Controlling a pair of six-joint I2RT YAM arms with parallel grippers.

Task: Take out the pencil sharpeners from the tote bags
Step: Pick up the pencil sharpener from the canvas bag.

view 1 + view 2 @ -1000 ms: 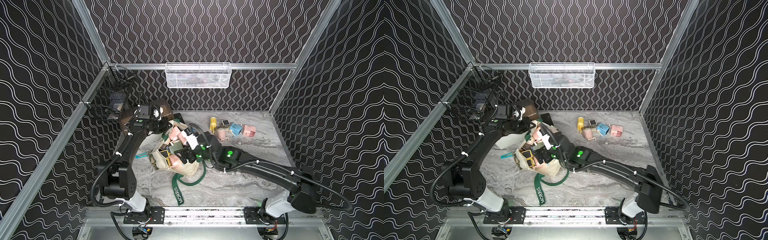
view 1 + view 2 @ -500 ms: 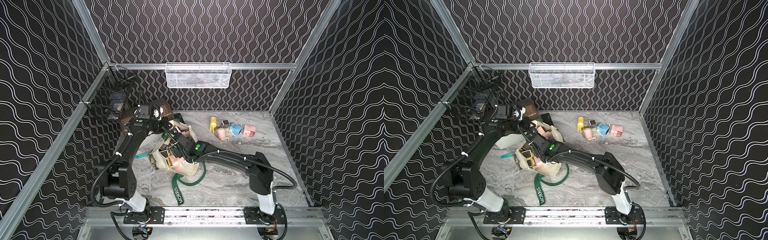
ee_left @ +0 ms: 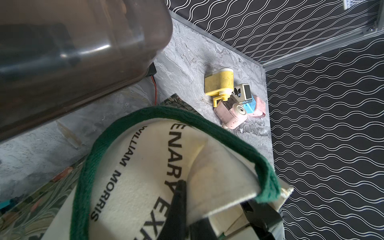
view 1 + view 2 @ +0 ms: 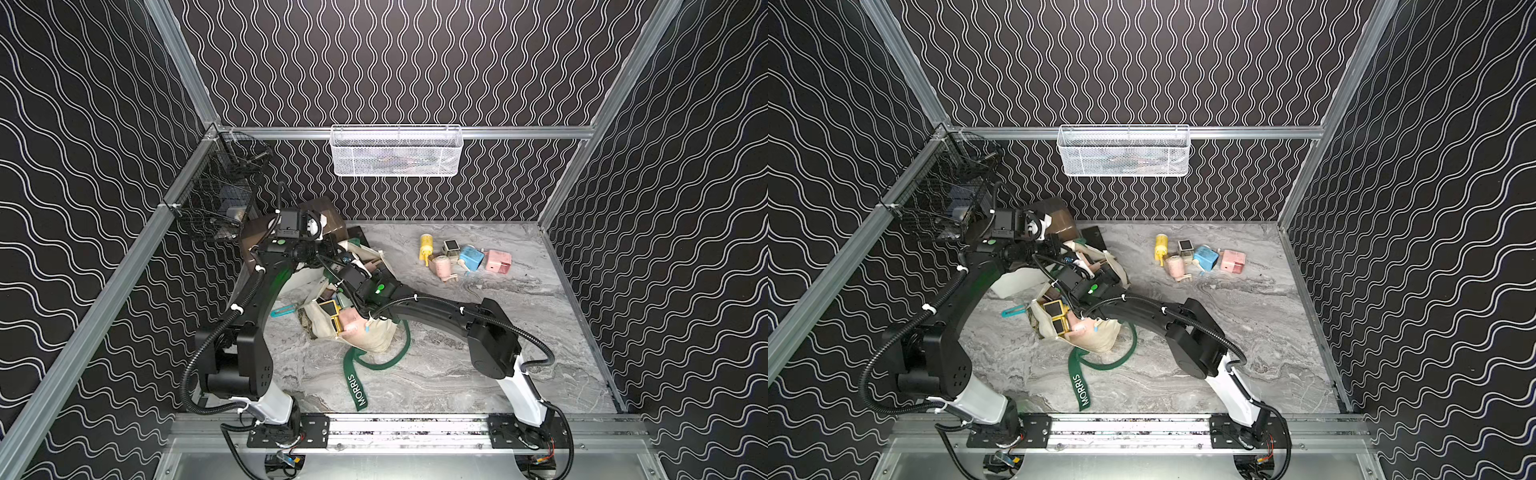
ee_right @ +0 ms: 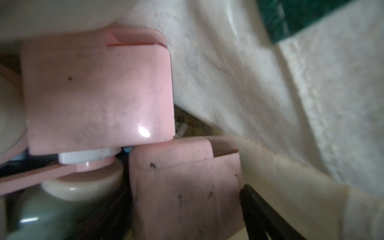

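Observation:
The cream tote bag (image 4: pixel 370 338) (image 4: pixel 1098 338) with green straps lies left of centre, and my left gripper (image 3: pixel 187 218) is shut on its upper canvas edge, holding the mouth up. Pencil sharpeners show in the mouth: yellow ones with dark faces (image 4: pixel 330 309) and a pink one (image 4: pixel 351 322). My right gripper (image 5: pixel 185 203) is inside the bag, open, its jaws on either side of a pink sharpener (image 5: pixel 185 187); another pink sharpener (image 5: pixel 97 93) lies just beyond. Several more sharpeners (image 4: pixel 471 257) (image 4: pixel 1204 255) (image 3: pixel 220 83) lie in a cluster on the table at the back right.
A white box with a brown lid (image 4: pixel 322 214) (image 3: pixel 72 52) stands right behind the bag. A teal tool (image 4: pixel 284 309) lies left of it. A black wire basket (image 4: pixel 220 199) hangs at the back left, a white mesh basket (image 4: pixel 395 151) on the back wall. A green strap (image 4: pixel 357 386) trails forward.
My right arm has folded in leftward and its gripper has gone deeper into the bag's mouth, jaws narrowing a little. The left arm has held still on the bag's edge.

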